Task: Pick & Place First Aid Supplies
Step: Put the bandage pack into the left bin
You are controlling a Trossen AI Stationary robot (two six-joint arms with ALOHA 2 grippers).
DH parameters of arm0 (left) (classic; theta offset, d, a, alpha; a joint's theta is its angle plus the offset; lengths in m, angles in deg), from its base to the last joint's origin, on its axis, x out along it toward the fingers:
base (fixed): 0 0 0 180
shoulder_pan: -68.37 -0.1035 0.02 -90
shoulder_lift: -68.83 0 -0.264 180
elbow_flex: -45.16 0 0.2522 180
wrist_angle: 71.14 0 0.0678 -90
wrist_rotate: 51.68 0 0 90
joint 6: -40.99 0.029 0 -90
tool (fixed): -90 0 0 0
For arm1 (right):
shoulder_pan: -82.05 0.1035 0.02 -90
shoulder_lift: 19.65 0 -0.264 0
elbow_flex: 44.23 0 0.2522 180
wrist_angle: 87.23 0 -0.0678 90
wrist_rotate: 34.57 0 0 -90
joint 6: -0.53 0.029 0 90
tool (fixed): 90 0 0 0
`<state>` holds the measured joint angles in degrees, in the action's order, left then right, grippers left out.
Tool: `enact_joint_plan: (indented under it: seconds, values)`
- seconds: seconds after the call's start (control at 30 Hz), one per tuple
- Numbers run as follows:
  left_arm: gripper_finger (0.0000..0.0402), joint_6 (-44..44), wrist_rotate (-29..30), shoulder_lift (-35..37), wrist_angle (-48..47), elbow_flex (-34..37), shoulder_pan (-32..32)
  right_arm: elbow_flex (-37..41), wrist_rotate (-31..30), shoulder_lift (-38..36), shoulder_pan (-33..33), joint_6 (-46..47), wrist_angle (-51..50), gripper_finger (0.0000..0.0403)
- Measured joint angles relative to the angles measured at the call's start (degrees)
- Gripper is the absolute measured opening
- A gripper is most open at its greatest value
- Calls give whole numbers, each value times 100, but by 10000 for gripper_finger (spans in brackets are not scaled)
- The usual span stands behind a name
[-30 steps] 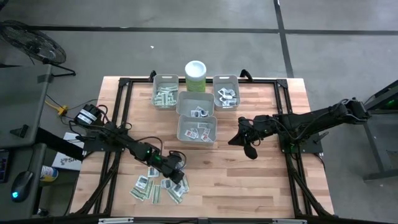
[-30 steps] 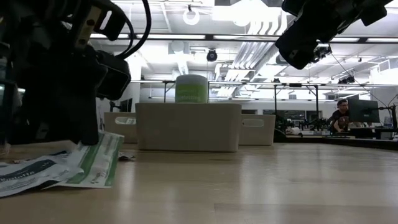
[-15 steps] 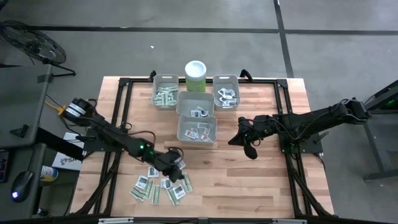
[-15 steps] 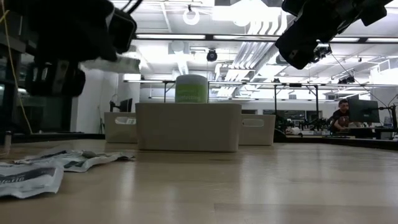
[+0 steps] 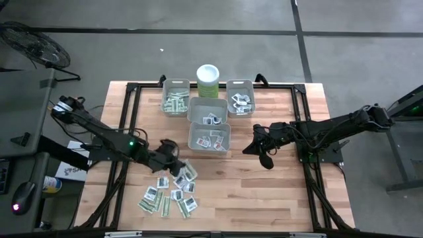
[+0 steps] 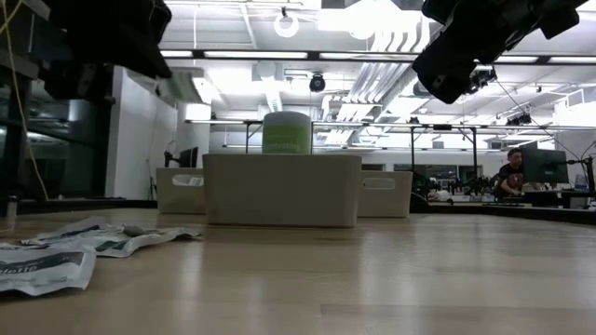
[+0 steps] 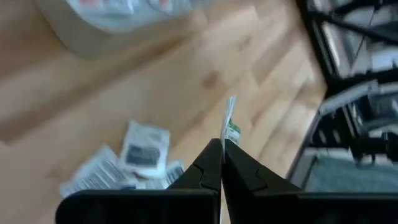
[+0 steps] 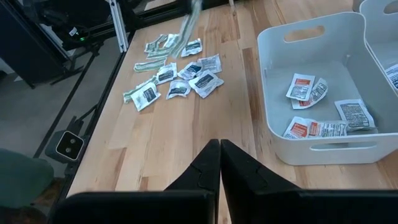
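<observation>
Now that the left gripper (image 7: pixel 222 151) has lifted off the heap of flat paper packets (image 5: pixel 168 195), pinching one narrow green-white strip (image 7: pixel 230 126) for sorting, four grey plastic bins (image 5: pixel 209 137) beyond hold sorted packets, while the right gripper (image 5: pixel 266 160) waits pressed shut, empty, beside them.

A: What's my bench (image 5: pixel 264 192) made of?
B: Pale wood planks, smooth with a soft sheen.
A: And the packets (image 5: pixel 170 193)?
B: Thin crinkled paper, printed. The bins (image 8: pixel 311 93) are smooth matt plastic; my fingers (image 7: pixel 208 169) look matt black.
</observation>
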<state>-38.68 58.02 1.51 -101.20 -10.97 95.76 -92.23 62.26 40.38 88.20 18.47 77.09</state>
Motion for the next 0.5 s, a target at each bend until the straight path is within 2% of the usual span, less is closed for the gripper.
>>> enact_joint_plan:
  seconds: [0.33, 0.5]
  values:
    - [0, -387, 1841, 970, -1489, 2, -4, 0, 0, 0, 0, 0, 0, 7]
    - [0, -798, 2770, 1195, -2272, 3, -26, 0, 0, 0, -1, 0, 2, 8]
